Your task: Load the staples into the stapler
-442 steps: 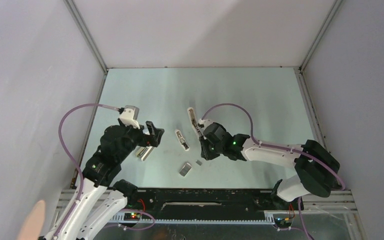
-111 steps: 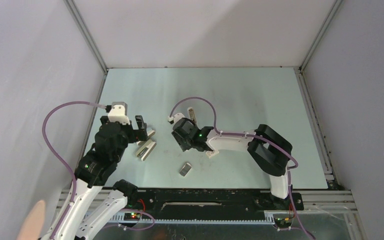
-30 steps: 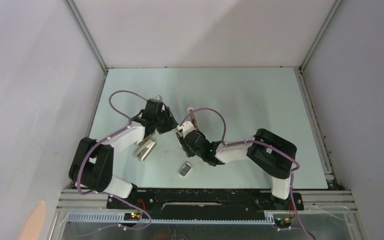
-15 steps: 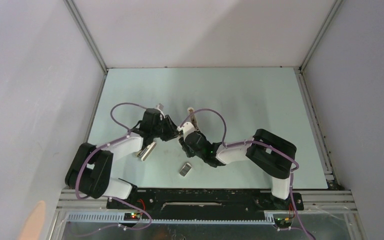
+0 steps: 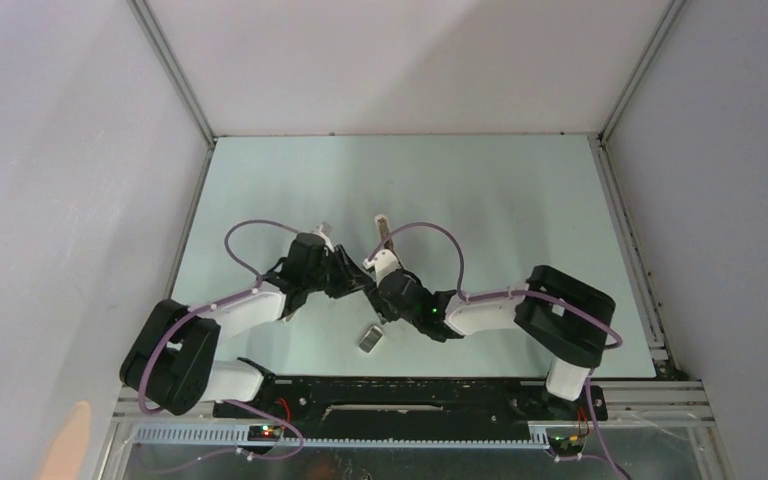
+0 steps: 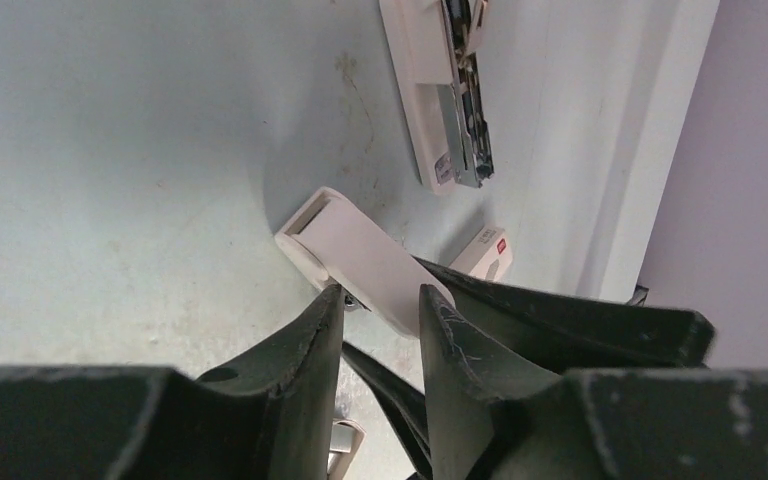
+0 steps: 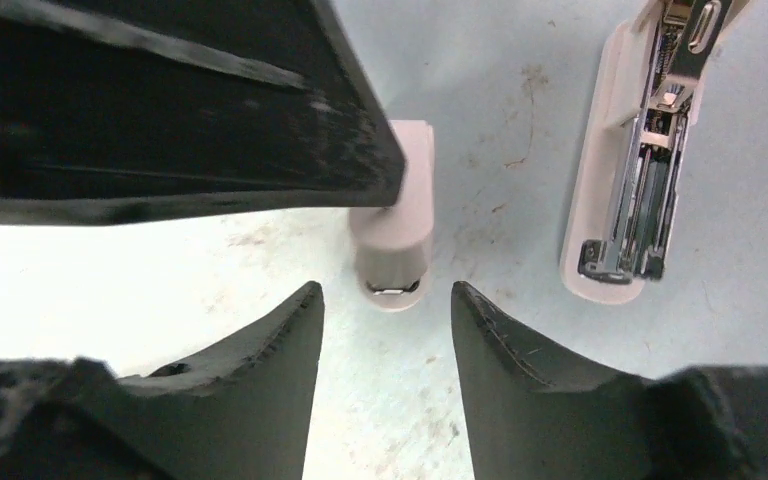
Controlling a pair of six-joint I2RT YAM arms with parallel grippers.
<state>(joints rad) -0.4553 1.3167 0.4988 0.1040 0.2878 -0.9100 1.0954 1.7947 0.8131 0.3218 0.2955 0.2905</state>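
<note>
Stapler: lies opened on the table, its metal channel showing, beyond both grippers on the side away from the arm bases.
Stapler axis: in the top view it runs nearly straight away from the bases, a little tilted. In the right wrist view it runs roughly along the fingers' own direction.
Nearer arm: the right gripper. The stapler sits just beside its outer finger, apart from it and off to the side rather than ahead.
Right fingers: spread, with nothing between them.
White stub: held above the table in the left gripper, tilted steeply. Its metal-tipped end is just ahead of the right gripper's gap and not touching it.
Left gripper: farther from the stapler. Its fingers look closed on the stub's other end, one on each side.
Staples: not to be made out in any view, perhaps hidden under the arms.
White box: small, red-marked, lying near the right arm.
What the move turns on: the stapler lies sideways from the free fingers, so reaching it likely needs a shift toward the far side, not a straight advance.
</note>
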